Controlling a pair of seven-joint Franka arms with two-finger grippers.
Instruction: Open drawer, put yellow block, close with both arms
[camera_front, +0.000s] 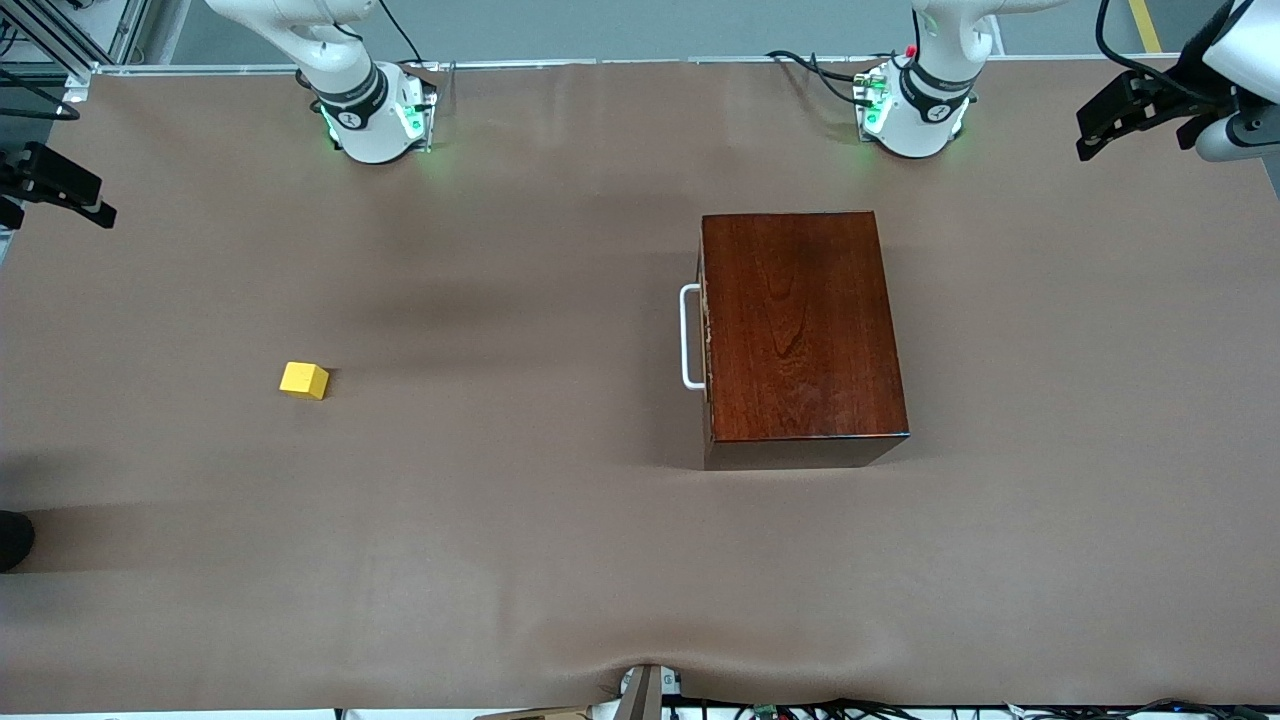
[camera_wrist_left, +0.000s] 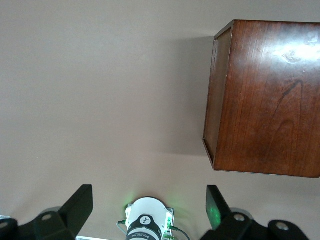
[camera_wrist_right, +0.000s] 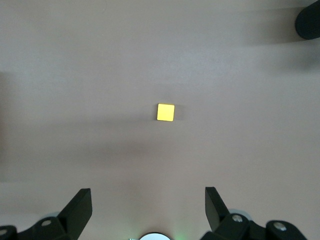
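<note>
The dark-reddish wooden box (camera_front: 800, 325) stands on the table in front of the left arm's base; it also shows in the left wrist view (camera_wrist_left: 270, 95). Its drawer is shut, with the white bar handle (camera_front: 690, 337) facing the right arm's end of the table. The yellow block (camera_front: 304, 380) lies alone on the cloth toward the right arm's end, and shows in the right wrist view (camera_wrist_right: 166, 112). My left gripper (camera_front: 1100, 125) (camera_wrist_left: 147, 192) is open and empty, held high off the left arm's end. My right gripper (camera_front: 75, 195) (camera_wrist_right: 147, 195) is open and empty, high above the block's area.
The table is covered with a brown cloth (camera_front: 520, 520). The green-lit bases (camera_front: 375, 115) (camera_front: 915, 110) stand along the edge farthest from the front camera. A dark object (camera_front: 12, 540) sits at the table's edge at the right arm's end. Cables run along the nearest edge.
</note>
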